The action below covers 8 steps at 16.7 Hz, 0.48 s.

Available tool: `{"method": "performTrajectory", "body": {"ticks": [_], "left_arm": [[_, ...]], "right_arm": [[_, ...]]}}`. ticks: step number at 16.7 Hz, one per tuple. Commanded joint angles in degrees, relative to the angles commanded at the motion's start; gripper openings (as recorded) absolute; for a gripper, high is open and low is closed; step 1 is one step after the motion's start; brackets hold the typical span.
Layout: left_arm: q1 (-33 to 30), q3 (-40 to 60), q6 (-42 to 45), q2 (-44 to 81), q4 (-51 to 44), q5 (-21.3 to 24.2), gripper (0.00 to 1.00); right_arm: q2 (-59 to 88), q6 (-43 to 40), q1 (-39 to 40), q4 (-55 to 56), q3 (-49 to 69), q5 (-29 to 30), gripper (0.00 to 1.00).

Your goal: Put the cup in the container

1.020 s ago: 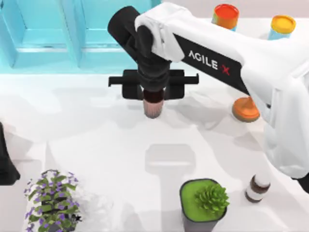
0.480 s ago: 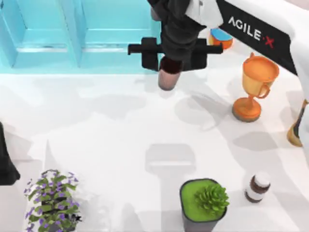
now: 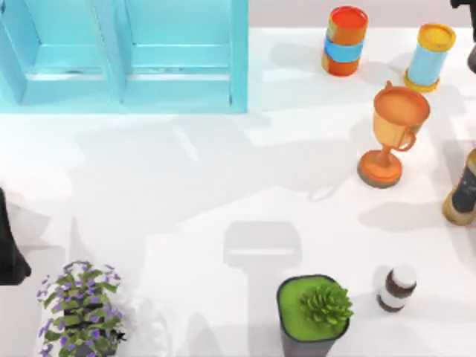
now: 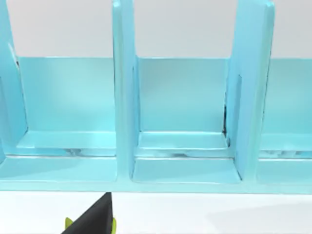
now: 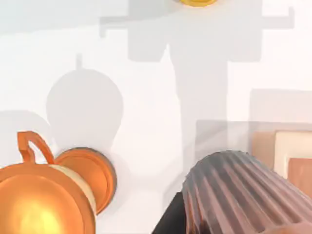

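The cup (image 5: 234,195) is up off the bench (image 3: 186,193), right under the right wrist camera, ribbed side facing it. The right hand (image 5: 170,222) looks clenched on it, with a dark finger pressed against its side. Down below it sits the orange trophy (image 5: 48,195), standing on the right part of the bench (image 3: 394,126). The blue container (image 3: 238,59) is at the back left, and its open compartments face the left wrist camera (image 4: 183,146). The left arm (image 3: 7,253) is parked at the left edge. Can't tell whether the left hand (image 4: 95,222) is released or clenched. Two cans (image 3: 346,41) are at the back right and a potted succulent (image 3: 312,312) is at the front.
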Motion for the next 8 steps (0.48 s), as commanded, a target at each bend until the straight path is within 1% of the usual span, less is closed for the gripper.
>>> {"method": "performTrajectory", "body": {"ticks": [4, 8], "left_arm": [[0.0, 0.0, 0.0, 0.0, 0.0, 0.0, 1.0], [0.0, 0.0, 0.0, 0.0, 0.0, 0.0, 1.0]], "right_arm": [[-9.78, -14.75, -15.02, -2.67, -12.19, -1.39, 0.0], [-14.68, -24.68, -25.52, -3.71, -21.26, -2.82, 0.0]]}}
